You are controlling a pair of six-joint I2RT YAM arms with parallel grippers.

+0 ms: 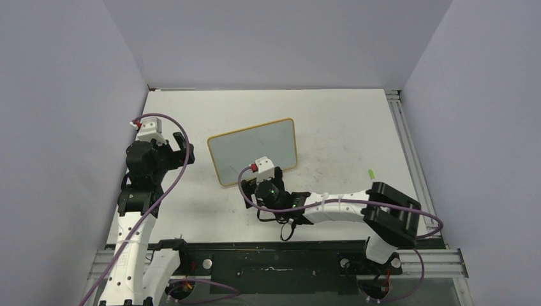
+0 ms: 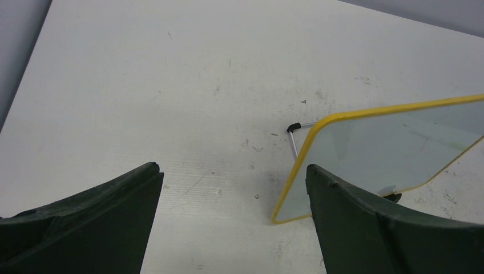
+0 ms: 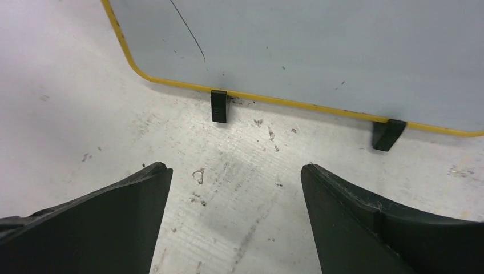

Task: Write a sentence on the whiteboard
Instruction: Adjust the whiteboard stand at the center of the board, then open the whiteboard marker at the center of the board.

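The whiteboard (image 1: 252, 150) stands tilted on the table, with a yellow frame, rounded corners and black feet (image 3: 219, 106). No readable sentence shows on its surface, only a thin dark stroke (image 3: 191, 34) near the lower left corner. My right gripper (image 3: 237, 168) is open with nothing between its fingers, low over the table just in front of the board's bottom edge (image 3: 297, 103). In the top view the right gripper (image 1: 266, 178) sits at the middle of the board's near edge. My left gripper (image 2: 234, 171) is open and empty, just left of the board's left edge (image 2: 297, 171).
A small green object (image 1: 370, 173) lies on the table to the right of the board. The table (image 1: 338, 127) is scuffed with dark marks. Grey walls close in the left, back and right sides. A metal rail (image 1: 408, 153) runs along the right edge.
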